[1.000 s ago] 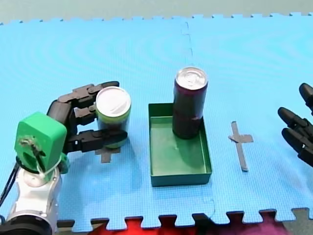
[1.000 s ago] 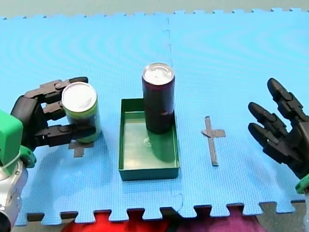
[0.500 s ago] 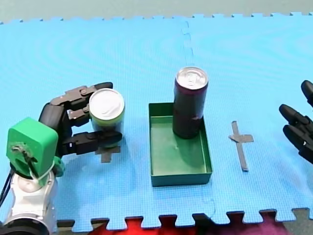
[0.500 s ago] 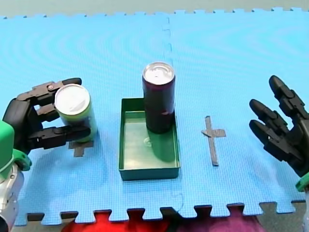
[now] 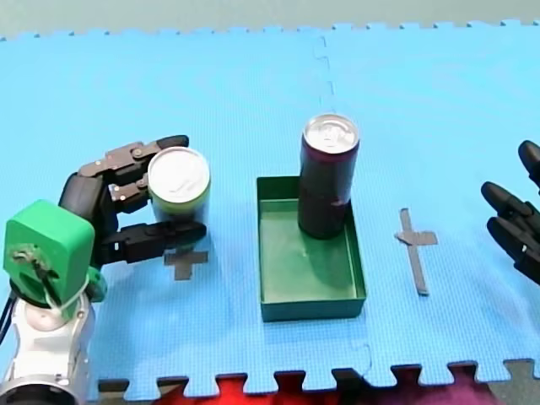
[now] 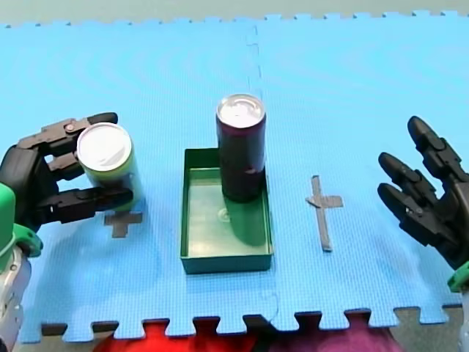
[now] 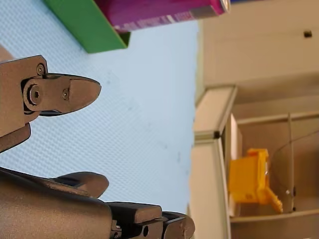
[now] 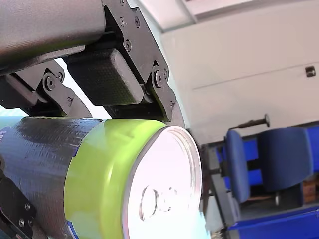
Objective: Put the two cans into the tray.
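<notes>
Green can [image 5: 177, 190] being clasped in left hand [image 5: 126, 211] beside tray [image 5: 312, 305], purple can [image 5: 326, 181] standing upright inside — right hand [image 6: 425, 198] empty, uncurled, far right.

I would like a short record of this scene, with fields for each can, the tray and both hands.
green can: held by the left hand, left of the tray
purple can: upright in the tray's far end
tray: green, on the blue mat
right hand: holds nothing, at the mat's right edge
remaining: green can not yet in tray
</notes>
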